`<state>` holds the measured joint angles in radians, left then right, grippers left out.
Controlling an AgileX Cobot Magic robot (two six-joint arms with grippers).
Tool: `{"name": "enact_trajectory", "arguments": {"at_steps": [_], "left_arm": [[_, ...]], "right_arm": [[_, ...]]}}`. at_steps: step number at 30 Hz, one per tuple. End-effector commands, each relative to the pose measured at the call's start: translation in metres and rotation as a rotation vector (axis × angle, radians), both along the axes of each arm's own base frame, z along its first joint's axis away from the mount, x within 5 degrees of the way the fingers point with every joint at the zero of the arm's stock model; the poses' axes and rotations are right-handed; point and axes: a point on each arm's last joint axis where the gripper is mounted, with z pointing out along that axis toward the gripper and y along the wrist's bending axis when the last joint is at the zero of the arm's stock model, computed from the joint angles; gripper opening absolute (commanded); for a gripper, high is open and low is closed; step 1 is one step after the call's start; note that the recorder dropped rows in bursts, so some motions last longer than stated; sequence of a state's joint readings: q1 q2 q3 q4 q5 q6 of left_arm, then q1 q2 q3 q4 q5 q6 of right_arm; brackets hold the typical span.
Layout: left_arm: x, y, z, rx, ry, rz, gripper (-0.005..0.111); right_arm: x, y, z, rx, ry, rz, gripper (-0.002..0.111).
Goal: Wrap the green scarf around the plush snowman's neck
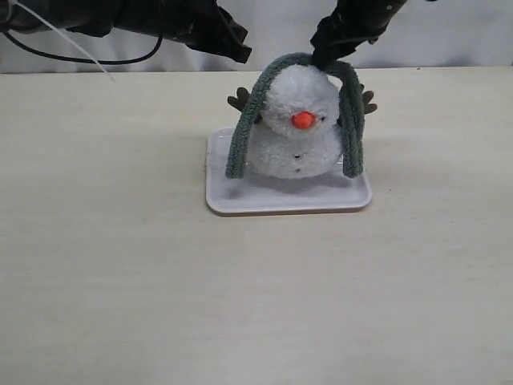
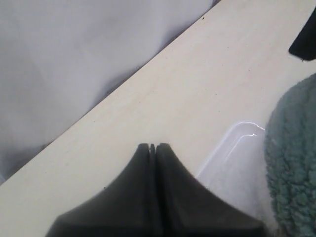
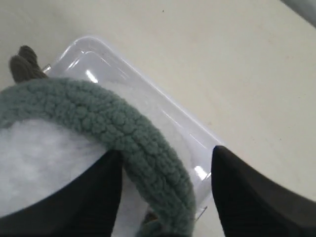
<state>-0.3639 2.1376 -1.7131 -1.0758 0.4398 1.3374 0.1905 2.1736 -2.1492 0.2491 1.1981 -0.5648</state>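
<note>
Right wrist view shows the right gripper (image 3: 167,150) with its jaws standing wide apart and the green scarf (image 3: 113,118) running through the gap between them, lying loose on the white plush rather than pinched. In the exterior view that same gripper hangs just above the head of the plush snowman (image 1: 292,152), where the scarf arches over the crown like a headband, its two ends dropping down either side to the white tray (image 1: 288,200) on which the figure stands. The left gripper (image 2: 153,146) is closed tight on nothing, fingertips pressed together, parked off to the side over the pale table (image 1: 240,305) near the tray's corner. The snowman faces the exterior camera, orange nose forward, brown twig arms (image 1: 239,101) poking out behind the scarf's two hanging lengths. By the look of it the work stands at the draping stage: the scarf is on the snowman but over the head, not yet at the snowman's neck (image 1: 272,135) (the crease between the two balls shows bare from the front). The next move would seem to call for regripping the strip, drawing it down behind the head into that crease, then crossing the ends in front without toppling the light figure.
</note>
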Motion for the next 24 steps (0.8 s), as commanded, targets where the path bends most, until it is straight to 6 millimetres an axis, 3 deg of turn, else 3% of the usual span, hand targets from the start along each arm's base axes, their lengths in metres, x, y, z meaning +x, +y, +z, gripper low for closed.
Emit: {"name": "enact_trajectory", "arguments": {"at_steps": [1, 4, 8, 12, 24], "left_arm": [[-0.002, -0.004, 0.001, -0.012, 0.002, -0.003, 0.000], [-0.002, -0.004, 0.001, -0.011, -0.003, 0.005, 0.000], [-0.002, -0.004, 0.001, -0.012, -0.003, 0.007, 0.000], [-0.002, -0.004, 0.001, -0.012, -0.003, 0.007, 0.000], [-0.002, -0.004, 0.001, -0.011, -0.004, 0.007, 0.000]], "right_arm": [[-0.020, -0.005, 0.045, 0.016, -0.071, -0.010, 0.053], [-0.024, -0.006, 0.054, 0.025, -0.086, -0.025, 0.053], [-0.023, -0.012, 0.049, 0.001, -0.059, -0.111, 0.053], [-0.025, -0.015, 0.023, -0.032, 0.035, -0.170, 0.050], [-0.017, -0.031, -0.079, -0.052, 0.075, -0.248, 0.048]]}}
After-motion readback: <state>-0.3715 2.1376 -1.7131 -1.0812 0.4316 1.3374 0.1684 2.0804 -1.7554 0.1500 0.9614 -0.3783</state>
